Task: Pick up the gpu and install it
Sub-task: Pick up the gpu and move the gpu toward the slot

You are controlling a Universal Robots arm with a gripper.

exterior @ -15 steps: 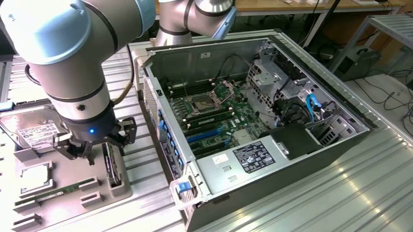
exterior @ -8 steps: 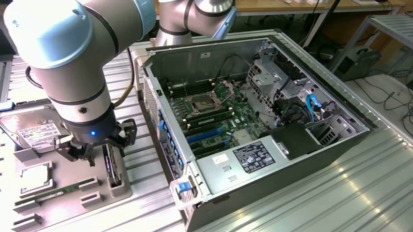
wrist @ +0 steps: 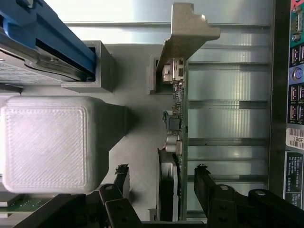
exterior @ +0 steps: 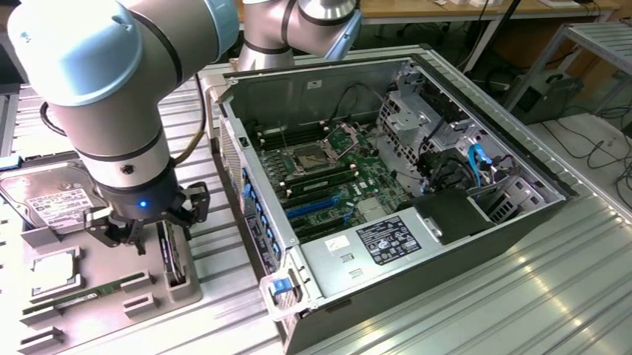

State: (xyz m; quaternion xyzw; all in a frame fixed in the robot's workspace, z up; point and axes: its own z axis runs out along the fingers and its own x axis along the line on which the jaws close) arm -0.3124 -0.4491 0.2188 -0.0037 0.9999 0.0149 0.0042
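Note:
The gpu [exterior: 172, 256] stands on its edge in a slot of the grey holder plate [exterior: 203, 296] at the exterior view's left, beside the open computer case [exterior: 464, 251]. In the wrist view the gpu [wrist: 178, 114] appears edge-on, with its pale metal bracket [wrist: 190, 33] at the far end. My gripper [exterior: 148, 231] hangs just above the card and is open. Its two black fingertips [wrist: 122, 176] straddle the card, one on each side with a gap to it; the gripper [wrist: 163, 175] holds nothing.
A silver hard drive [exterior: 55, 196] with a white label and a green memory stick [exterior: 89, 293] sit on the same plate. A white printed block [wrist: 47, 142] rises beside the card. The case's rear port panel [wrist: 295, 95] is close by.

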